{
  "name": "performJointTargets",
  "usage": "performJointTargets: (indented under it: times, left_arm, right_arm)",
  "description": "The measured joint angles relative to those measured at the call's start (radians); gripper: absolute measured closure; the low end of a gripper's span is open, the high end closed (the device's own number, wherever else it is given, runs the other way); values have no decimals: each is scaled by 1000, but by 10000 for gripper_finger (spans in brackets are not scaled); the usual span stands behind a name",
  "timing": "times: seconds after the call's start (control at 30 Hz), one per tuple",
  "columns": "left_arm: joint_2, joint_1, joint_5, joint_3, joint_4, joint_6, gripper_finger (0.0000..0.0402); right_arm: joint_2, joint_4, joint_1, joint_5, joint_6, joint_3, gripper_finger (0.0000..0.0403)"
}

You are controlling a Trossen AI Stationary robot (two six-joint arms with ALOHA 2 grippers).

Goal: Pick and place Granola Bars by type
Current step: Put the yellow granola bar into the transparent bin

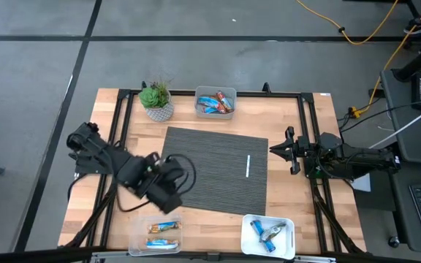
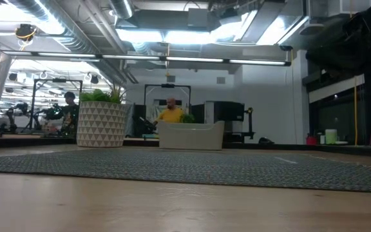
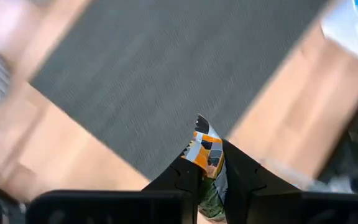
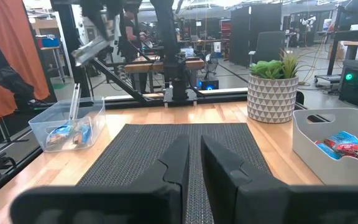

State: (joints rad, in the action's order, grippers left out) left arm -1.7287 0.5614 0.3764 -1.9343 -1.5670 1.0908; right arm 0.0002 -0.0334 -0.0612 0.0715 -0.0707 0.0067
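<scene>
Carrying a granola bar [image 3: 205, 155], pinched in left gripper [image 1: 168, 196], near the clear bin [image 1: 155, 235].
Held only by one wrapper end; could slip out short of the bin. Right gripper [image 4: 193, 163] narrow, empty, at desk [image 1: 218, 219] edge.

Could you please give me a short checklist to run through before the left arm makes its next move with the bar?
1. Left gripper shut on a granola bar: ok.
2. Left arm over the mat's near-left corner, beside the clear bin: ok.
3. Clear bin holds matching bars: cannot tell.
4. Right gripper parked at the mat's right edge, slightly open and empty: ok.
5. White stick lies away from the left arm: ok.
</scene>
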Motion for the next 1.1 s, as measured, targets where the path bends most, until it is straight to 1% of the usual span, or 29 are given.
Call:
performJointTargets:
  times: [0.1, 0.27, 0.33, 0.47, 0.67, 0.83, 0.93, 1.1]
  left_arm:
    - [0, 60, -62, 0, -4, 22, 374]
    - [0, 152, -115, 0, -4, 59, 372]
    - [0, 177, -106, 0, -4, 94, 371]
    - [-3, 213, -58, 0, -5, 173, 374]
    - [-53, 259, -56, 0, -4, 234, 373]
    - [-129, 288, -86, 2, -4, 234, 374]
    - [-180, 297, -120, 2, -4, 213, 374]
    - [-289, 321, -249, 2, -3, 70, 374]
  right_arm:
    - [0, 0, 0, 0, 0, 0, 357]
    - [0, 0, 0, 0, 0, 0, 357]
    - [0, 0, 0, 0, 0, 0, 357]
    - [0, 0, 0, 0, 0, 0, 357]
    - [0, 0, 0, 0, 0, 0, 357]
    - [0, 0, 0, 0, 0, 0, 357]
    - [0, 0, 0, 0, 0, 0, 357]
    - [0, 0, 0, 0, 0, 0, 357]
